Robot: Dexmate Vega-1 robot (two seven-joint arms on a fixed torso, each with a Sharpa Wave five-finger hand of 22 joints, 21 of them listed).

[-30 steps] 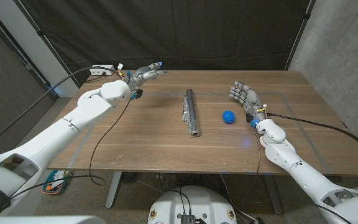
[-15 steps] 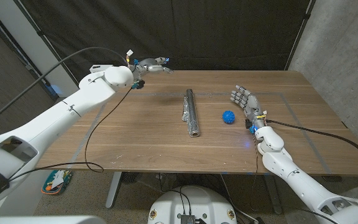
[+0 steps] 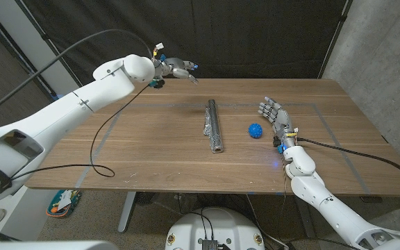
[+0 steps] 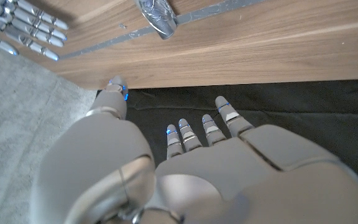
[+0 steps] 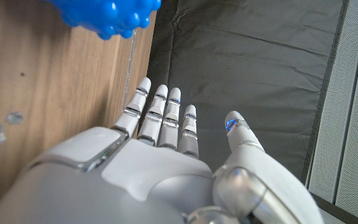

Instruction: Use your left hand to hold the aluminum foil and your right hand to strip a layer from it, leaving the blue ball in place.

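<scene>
Two open hands, foil (image 3: 214,125) untouched mid-table

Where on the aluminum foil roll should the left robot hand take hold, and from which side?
Probably mid-length on the aluminum foil, coming from above on its left side: the roll lies flat, long axis running away from the robot, with the blue ball on its right.

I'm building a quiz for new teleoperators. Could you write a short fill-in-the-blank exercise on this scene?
1. The crinkled silver aluminum foil roll lies on the ____ table.
2. The small knobbly ball is coloured ____.
3. The ball sits between the foil roll and the robot's ____ hand.
4. The left hand holds ____.

Missing words: wooden; blue; right; nothing
</scene>
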